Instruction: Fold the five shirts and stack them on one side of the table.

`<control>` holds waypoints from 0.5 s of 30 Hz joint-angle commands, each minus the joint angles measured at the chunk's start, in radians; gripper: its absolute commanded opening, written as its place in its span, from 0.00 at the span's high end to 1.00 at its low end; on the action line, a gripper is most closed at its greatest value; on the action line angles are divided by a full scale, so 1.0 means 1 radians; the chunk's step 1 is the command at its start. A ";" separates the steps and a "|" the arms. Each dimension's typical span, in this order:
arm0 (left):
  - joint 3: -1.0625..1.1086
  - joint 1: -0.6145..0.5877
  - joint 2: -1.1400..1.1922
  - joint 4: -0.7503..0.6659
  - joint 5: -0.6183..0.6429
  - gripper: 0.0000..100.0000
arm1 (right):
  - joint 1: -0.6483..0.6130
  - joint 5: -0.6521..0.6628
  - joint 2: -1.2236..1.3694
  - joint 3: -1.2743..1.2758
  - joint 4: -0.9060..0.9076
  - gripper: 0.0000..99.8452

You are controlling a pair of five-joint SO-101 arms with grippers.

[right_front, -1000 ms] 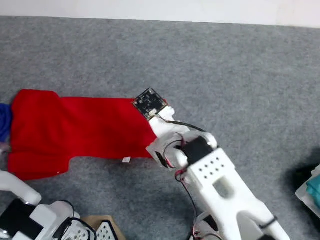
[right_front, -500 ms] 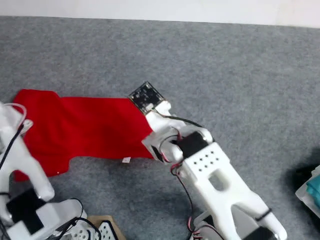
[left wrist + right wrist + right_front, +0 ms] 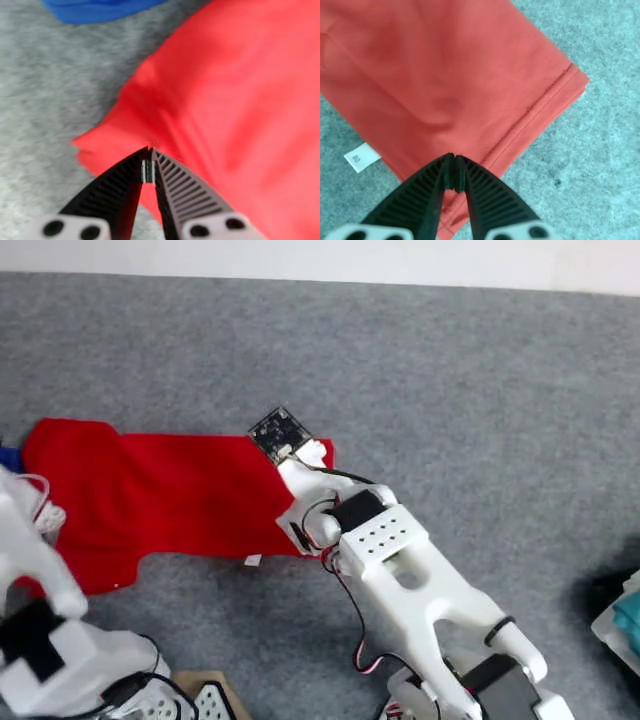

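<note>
Since the red shirt (image 3: 170, 500) lies flat on the grey table (image 3: 450, 370) with its long axis running across in front of both arms, each arm is nearest one end: left gripper (image 3: 148, 167) at the sleeve end, right gripper (image 3: 454, 177) at the hem. Both sets of jaws are closed tip to tip. Puckers converge at the left tips, so cloth looks pinched there. The right looks nipped just inside the hem seam, though that's less certain. From above, both tips sit hidden under their wrists, and the blue cloth (image 3: 95, 7) past the sleeve end is cut off.
</note>
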 commanded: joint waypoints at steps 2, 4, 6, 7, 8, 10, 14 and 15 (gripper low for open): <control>0.120 -0.081 -0.186 -0.041 -0.057 0.99 | 0.007 -0.009 -0.004 -0.045 -0.019 0.99; 0.189 -0.079 -0.211 -0.043 -0.095 0.99 | 0.012 -0.009 -0.004 -0.045 -0.019 0.99; 0.242 -0.077 -0.211 -0.095 -0.101 0.99 | 0.012 -0.009 -0.004 -0.045 -0.019 0.99; 0.268 -0.077 -0.209 -0.140 -0.100 0.99 | 0.012 -0.009 -0.004 -0.045 -0.018 0.99; 0.295 -0.077 -0.206 -0.186 -0.100 0.99 | 0.012 -0.009 -0.004 -0.045 -0.018 0.99; 0.331 -0.077 -0.185 -0.265 -0.098 0.99 | 0.012 -0.009 -0.004 -0.041 -0.016 0.99; 0.337 -0.076 -0.128 -0.338 -0.097 0.99 | 0.012 -0.009 -0.012 -0.018 -0.019 0.99; 0.337 -0.076 -0.124 -0.338 -0.097 0.99 | 0.012 -0.009 -0.012 -0.016 -0.019 0.99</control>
